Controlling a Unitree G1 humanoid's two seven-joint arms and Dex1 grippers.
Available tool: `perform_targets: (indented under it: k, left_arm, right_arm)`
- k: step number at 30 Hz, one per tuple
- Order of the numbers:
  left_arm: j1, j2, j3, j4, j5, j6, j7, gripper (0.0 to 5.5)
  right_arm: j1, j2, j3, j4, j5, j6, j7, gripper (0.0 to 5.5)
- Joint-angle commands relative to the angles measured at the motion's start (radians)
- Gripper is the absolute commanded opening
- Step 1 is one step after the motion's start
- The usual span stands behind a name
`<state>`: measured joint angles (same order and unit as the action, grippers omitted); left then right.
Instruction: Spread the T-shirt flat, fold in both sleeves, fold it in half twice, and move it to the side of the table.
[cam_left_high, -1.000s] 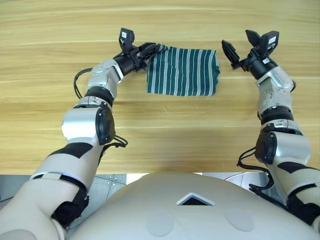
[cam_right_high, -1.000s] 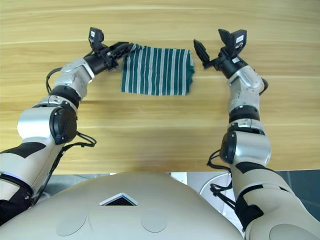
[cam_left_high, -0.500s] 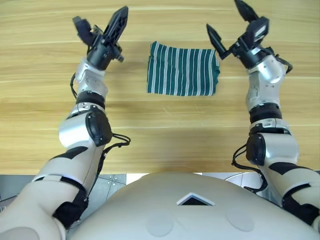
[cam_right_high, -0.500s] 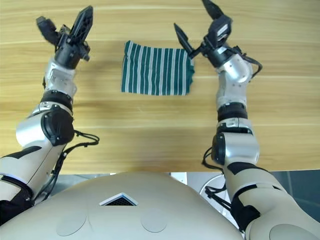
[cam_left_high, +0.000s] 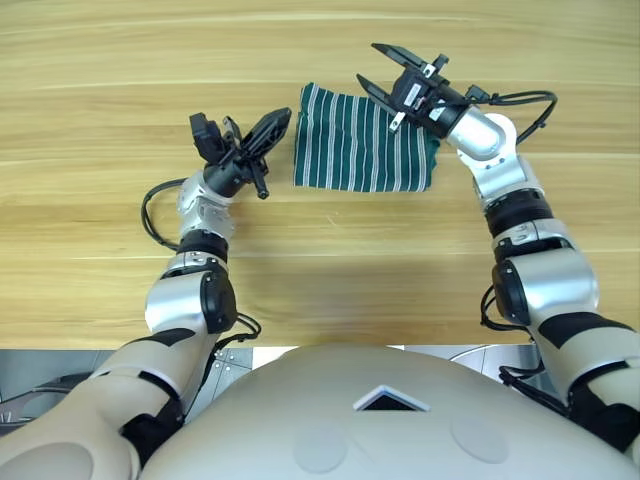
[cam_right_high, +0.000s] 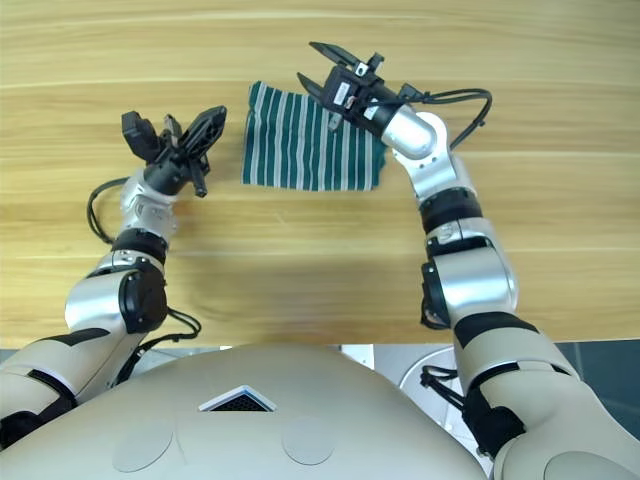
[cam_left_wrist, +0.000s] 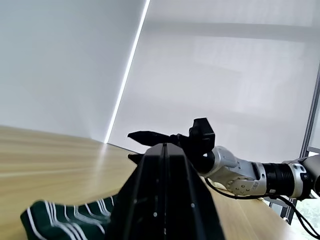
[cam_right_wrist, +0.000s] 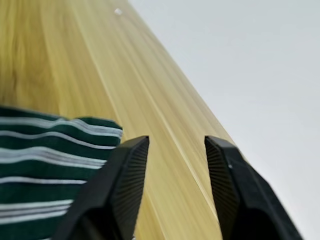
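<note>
While both arms are raised over the wooden table (cam_left_high: 120, 60), the T-shirt (cam_left_high: 365, 140) lies on the board ahead of the robot, towards the far part of the visible surface and between the two arms. It is folded into a compact, roughly rectangular pad, somewhat wider than deep. The cloth is dark green with thin white stripes running from the near edge to the far edge. The near edge is straight. The right-hand edge is rounded and thick, with layers showing as a dark roll. The far left corner stands out as a small point. No sleeve or collar is visible, and the upper face appears smooth. The left gripper (cam_left_high: 241, 128) is just beside the pad's left edge, its two fingers closed together and holding nothing; a strip of bare wood separates it from the cloth. The right gripper (cam_left_high: 372, 66) is over the pad's far right portion, its fingers apart and empty, both tips appearing beyond the striped cloth's far edge. That gripper is not touching the cloth.
</note>
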<state>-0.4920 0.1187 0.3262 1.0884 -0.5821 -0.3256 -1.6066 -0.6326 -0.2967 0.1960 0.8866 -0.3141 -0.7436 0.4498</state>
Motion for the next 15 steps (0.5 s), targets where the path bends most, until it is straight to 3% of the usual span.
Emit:
perform_targets:
  k: [1,8,15]
  left_arm:
    - [-0.024,0.003,0.02,0.06,0.019,-0.015,0.005,0.0]
    - [-0.027,-0.015,0.036,0.113,0.054,-0.037,0.045,0.0]
    - [-0.031,-0.031,0.04,0.122,0.081,-0.041,0.061,0.0]
  right_arm:
    - [-0.039,-0.028,0.045,-0.02,-0.051,-0.003,-0.008,1.27]
    - [-0.062,-0.093,0.15,-0.046,-0.135,0.03,0.08,0.08]
    - [-0.121,-0.118,0.276,0.018,-0.244,0.087,0.178,0.03]
